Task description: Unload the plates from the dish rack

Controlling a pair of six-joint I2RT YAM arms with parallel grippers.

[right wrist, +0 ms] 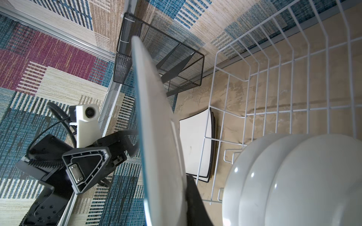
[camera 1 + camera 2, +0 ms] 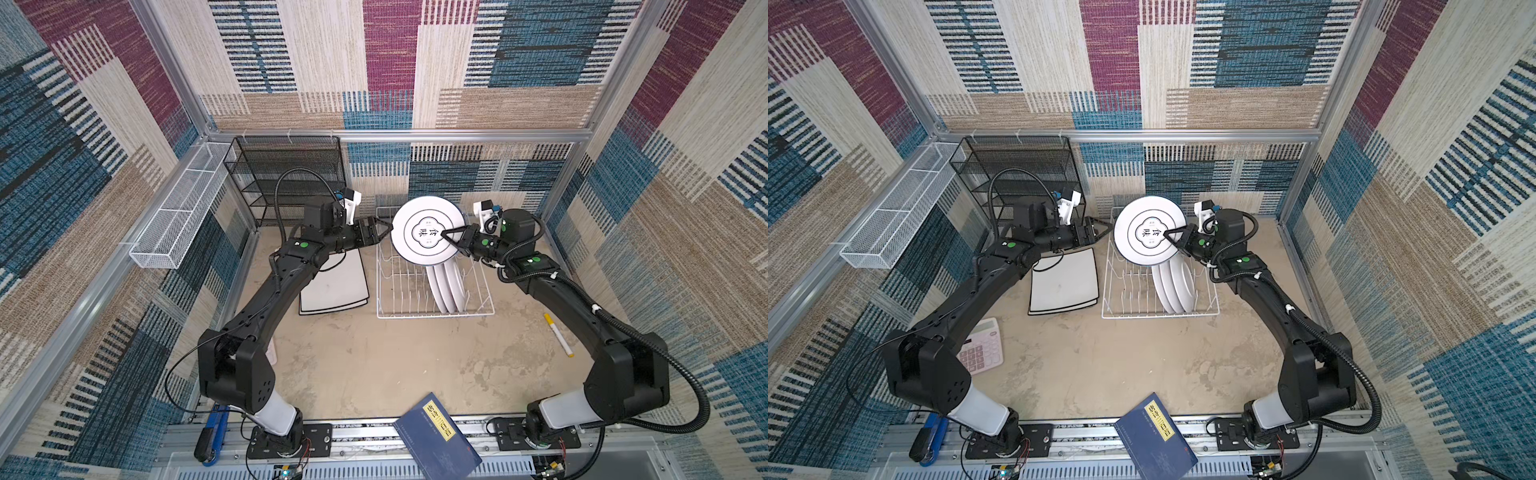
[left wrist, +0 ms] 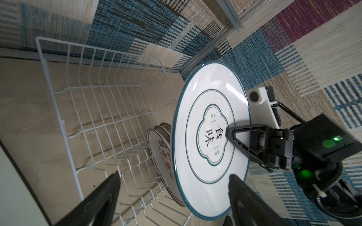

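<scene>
Right gripper [image 2: 448, 236]: clamped on the big round plate [image 2: 409, 249], upper fingertip lying over the printed centre.
Big round plate: raised above the far end of the dish rack [image 2: 415, 316], printed face turned up toward both top views.
Left gripper [image 2: 387, 232]: jaws spread wide at that plate's left edge; contact not discernible.
Small round plates [image 2: 451, 286]: three, standing on edge in the rack's near right part.
Square plates [image 2: 336, 286]: stacked flat on the table [image 2: 374, 365], just left of the rack, partly under the left arm.
</scene>
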